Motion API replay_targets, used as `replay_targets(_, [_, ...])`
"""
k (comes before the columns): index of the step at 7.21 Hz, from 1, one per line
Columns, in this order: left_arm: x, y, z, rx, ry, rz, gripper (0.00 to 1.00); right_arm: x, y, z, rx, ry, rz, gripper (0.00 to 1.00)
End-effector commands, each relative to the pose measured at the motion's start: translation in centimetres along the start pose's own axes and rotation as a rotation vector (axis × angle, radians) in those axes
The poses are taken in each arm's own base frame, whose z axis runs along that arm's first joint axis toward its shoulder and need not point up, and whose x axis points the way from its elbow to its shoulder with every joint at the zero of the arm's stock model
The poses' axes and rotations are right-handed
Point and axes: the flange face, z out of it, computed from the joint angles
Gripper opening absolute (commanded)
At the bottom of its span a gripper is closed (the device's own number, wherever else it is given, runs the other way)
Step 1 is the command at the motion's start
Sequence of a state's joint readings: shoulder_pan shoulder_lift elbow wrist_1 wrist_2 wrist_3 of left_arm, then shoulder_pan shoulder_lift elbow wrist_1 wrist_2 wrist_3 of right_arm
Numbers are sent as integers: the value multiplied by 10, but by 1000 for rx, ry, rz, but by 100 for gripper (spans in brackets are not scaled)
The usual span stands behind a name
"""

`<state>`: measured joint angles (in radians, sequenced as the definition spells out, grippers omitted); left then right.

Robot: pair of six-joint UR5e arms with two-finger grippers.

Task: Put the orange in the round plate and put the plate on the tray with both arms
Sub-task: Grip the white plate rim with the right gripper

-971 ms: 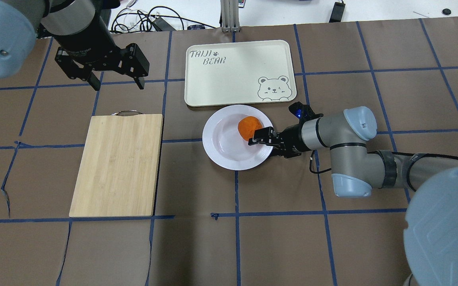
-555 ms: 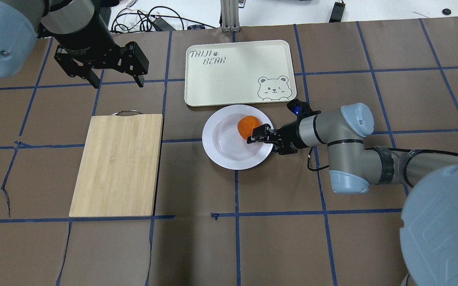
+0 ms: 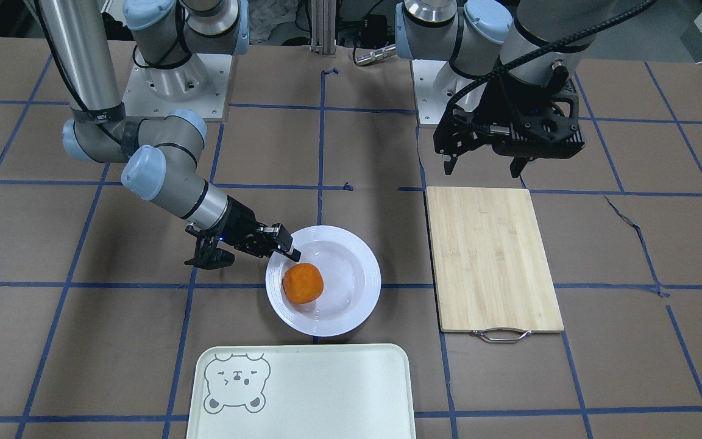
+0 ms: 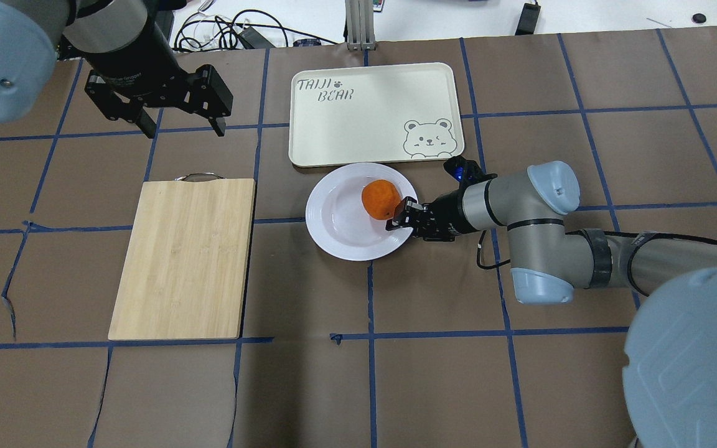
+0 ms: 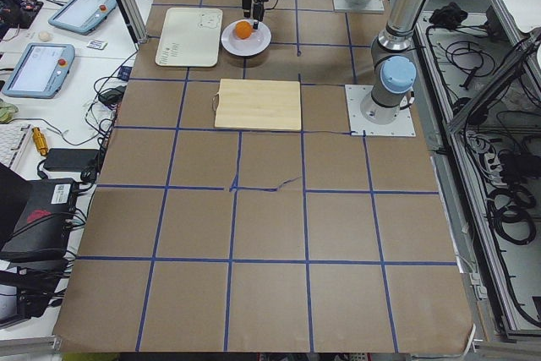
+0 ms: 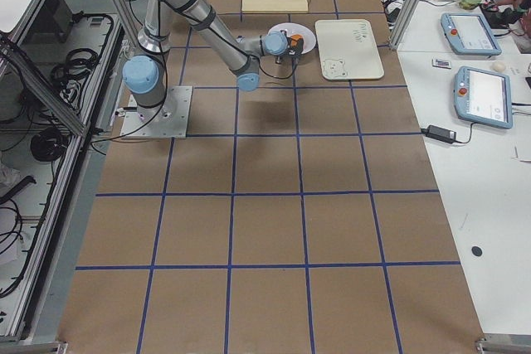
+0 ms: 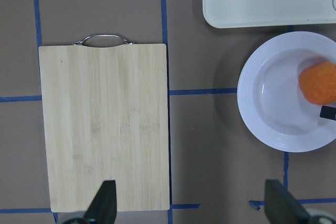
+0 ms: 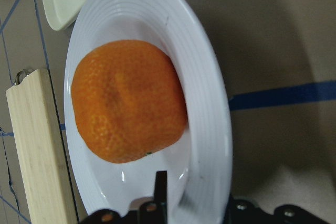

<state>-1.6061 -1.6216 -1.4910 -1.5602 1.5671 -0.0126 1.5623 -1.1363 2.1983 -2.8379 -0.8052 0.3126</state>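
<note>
The orange [image 4: 379, 199] [image 3: 303, 283] [image 8: 128, 100] lies inside the round plate [image 4: 340, 239] [image 3: 357, 268] [image 8: 207, 114], off centre toward the tray. The white plate sits just in front of the cream tray [image 4: 358, 118] [image 3: 326, 390], almost touching its edge. My right gripper [image 4: 399, 219] [image 3: 287, 247] [image 8: 194, 203] comes in low from the side and is closing on the plate's rim, one finger inside the bowl beside the orange. My left gripper [image 4: 183, 130] [image 3: 483, 167] [image 7: 191, 203] hangs open and holds nothing, above the table near the board.
A bamboo cutting board [image 4: 184, 258] [image 3: 494, 259] [image 7: 105, 127] with a metal handle lies on the brown paper to the plate's left in the overhead view. Cables lie past the table's far edge.
My right gripper has slid the plate, with the orange in it, a little to the left in the overhead view. The left gripper has barely moved.
</note>
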Motion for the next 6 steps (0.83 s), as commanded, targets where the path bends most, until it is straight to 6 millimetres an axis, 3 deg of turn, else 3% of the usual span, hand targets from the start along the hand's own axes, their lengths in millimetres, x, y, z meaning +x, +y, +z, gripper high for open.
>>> replay_targets(1, [0, 0, 0, 0, -1, 0, 100, -3, -1, -2, 9, -3, -7, 26])
replay_targets(4, [0, 0, 1, -3, 1, 0, 100, -21, -3, -21, 49, -13, 7, 23])
replay_targets(5, [0, 0, 0, -1, -1, 0, 100, -20, -4, -22, 49, -13, 11, 18])
replay_targets(6, [0, 0, 0, -1, -1, -1, 100, -18, -4, -22, 46, -11, 14, 7])
